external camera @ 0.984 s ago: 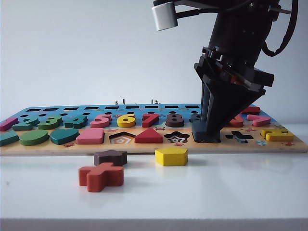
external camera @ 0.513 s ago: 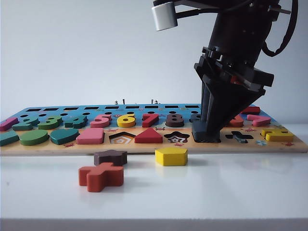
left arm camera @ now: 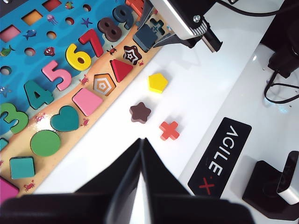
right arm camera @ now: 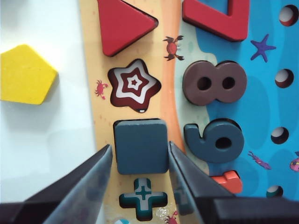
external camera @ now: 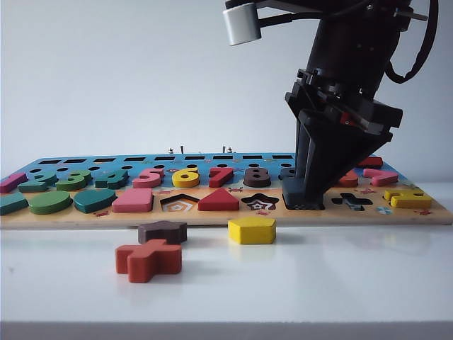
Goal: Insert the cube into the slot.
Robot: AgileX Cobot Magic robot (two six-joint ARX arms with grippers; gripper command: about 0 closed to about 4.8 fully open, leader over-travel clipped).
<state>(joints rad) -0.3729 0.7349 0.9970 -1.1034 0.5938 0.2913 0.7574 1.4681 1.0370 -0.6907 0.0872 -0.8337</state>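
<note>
One white table (external camera: 340, 283) heads our list, carrying a long puzzle board (external camera: 212, 216) of numbers and shapes.

Two arms: we find the right pincer (right arm camera: 139, 161) pointing down onto the board's front row, its jaws spread to either side of the cube (right arm camera: 141, 145) with a thin gap showing on each side, so it pinches nothing. The left pincer (left arm camera: 141, 154) hangs over the bare table in front of the board, well apart from every piece, its fingers pressed together to a point and holding nothing.

One cube, dark navy, is not yet fully seated in its square slot, between the empty star slot (right arm camera: 134, 85) and the empty cross slot (right arm camera: 143, 199), just beside the blue 9 (right arm camera: 214, 140).

Three loose pieces rest on the table before the board: a yellow pentagon block (external camera: 252, 230), a red cross (external camera: 148, 259) and a brown star (external camera: 162, 231), the star just behind the cross.
</note>
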